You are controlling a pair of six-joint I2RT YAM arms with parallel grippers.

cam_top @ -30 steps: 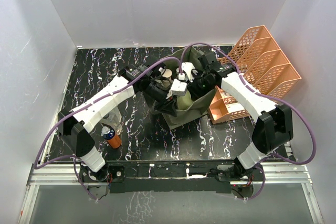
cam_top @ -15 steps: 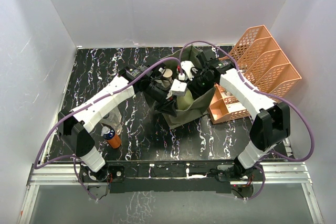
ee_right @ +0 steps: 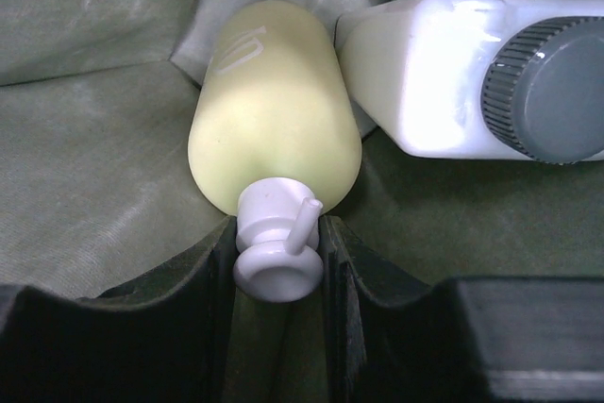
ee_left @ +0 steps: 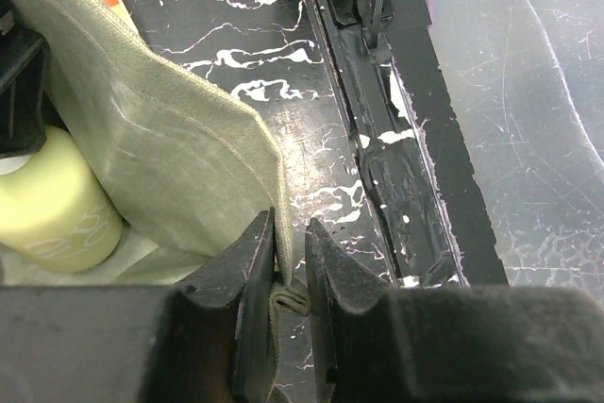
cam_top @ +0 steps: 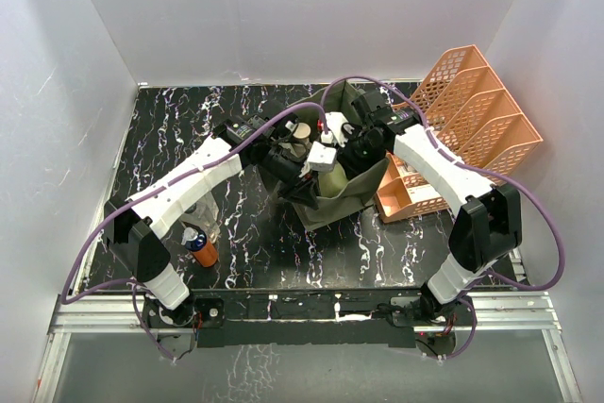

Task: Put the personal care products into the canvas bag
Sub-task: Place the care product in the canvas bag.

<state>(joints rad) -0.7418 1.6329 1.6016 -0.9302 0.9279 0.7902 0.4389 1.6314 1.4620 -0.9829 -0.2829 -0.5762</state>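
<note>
The green bag stands toward the far edge of the table. The left gripper pinches its rim, likely to hold the mouth open. The right gripper, inside it, is clamped on the pump neck of a yellow bottle. An orange bottle, maybe a clear bottle too, waits by the near-left corner.

White-shelled arms with black joints trail purple cables; jaws seem matte black.

Black marbled table w/ canvas bag, orange tray rack, orange bottle, prob. clear bottle beside.
</note>
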